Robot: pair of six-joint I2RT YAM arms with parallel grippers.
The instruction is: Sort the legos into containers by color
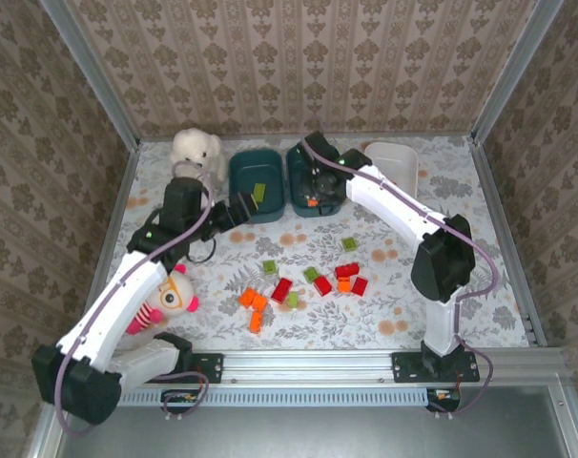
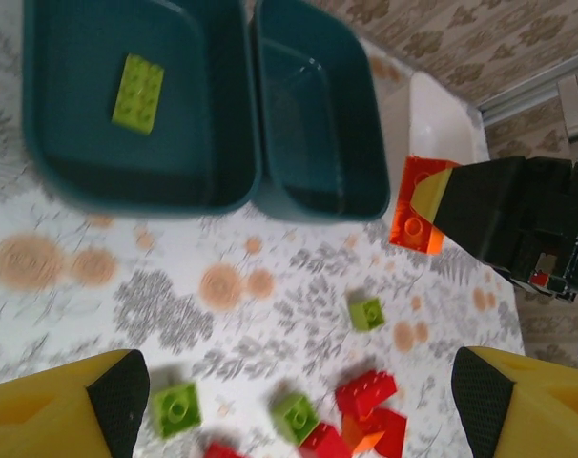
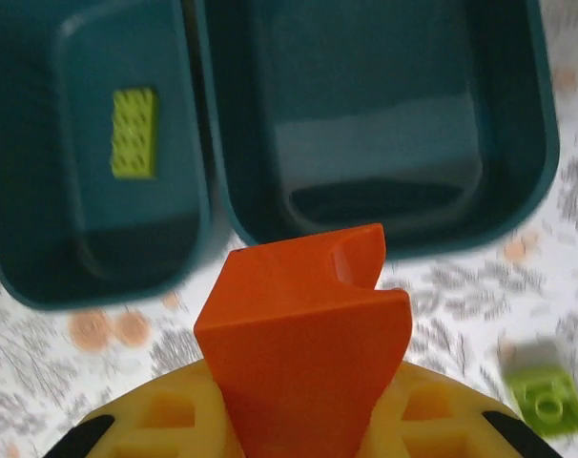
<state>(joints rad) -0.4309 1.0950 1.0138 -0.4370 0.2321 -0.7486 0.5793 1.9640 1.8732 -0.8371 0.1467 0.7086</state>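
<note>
Wrist view: orange lego [image 3: 303,334] in right end effector [image 3: 303,420].

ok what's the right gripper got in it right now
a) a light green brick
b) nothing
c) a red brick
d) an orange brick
D: in the right wrist view an orange brick sits clamped between the yellow fingers of the right gripper, near the empty teal tub.
</note>
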